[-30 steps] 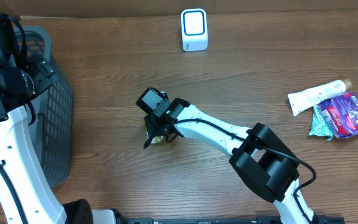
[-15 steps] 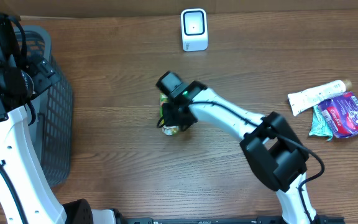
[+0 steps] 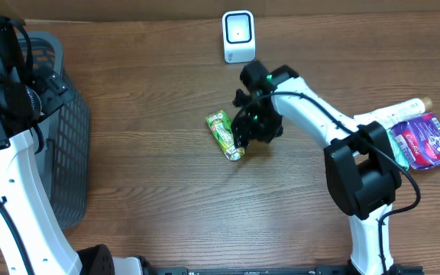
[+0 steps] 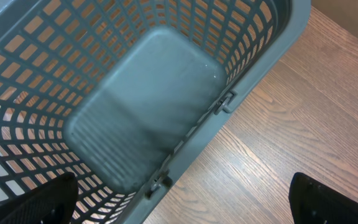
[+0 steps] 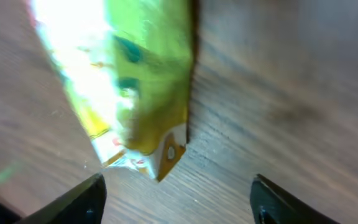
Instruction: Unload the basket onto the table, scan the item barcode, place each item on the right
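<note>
Basket: on my far left, the grey mesh basket (image 3: 71, 145) sits at the edge of the table (image 3: 143, 191).
Left gripper: the left gripper (image 4: 185, 205) hangs over the basket's rim. Both dark fingertips (image 4: 42, 199) sit at the bottom corners of its wrist view, spread as wide as I can see, with nothing between them.
Item look: okay, here's the green packet (image 3: 225, 135), a slim, crinkly sachet, bright green with yellow-green print. One end is pale, with a small white-and-orange corner. In the right wrist view it's blurred and glare washes out the upper part, so I can't read any barcode.
Item place: it lies flat on the wood near the table's middle, slanting from upper left to lower right, nearer to me than the scanner and a little to its left.
Right gripper: the right gripper (image 5: 179, 199) is just beside the packet's lower end. Its fingers (image 5: 82, 199) are parted wide and the jaws are gripping nothing; the packet rests on the table.
Scanner: the white scanner (image 3: 239, 36) stands upright at the far edge, well apart from the packet.
Right side: a white tube (image 3: 392, 116) and a purple packet (image 3: 426, 139) lie together, untouched.
</note>
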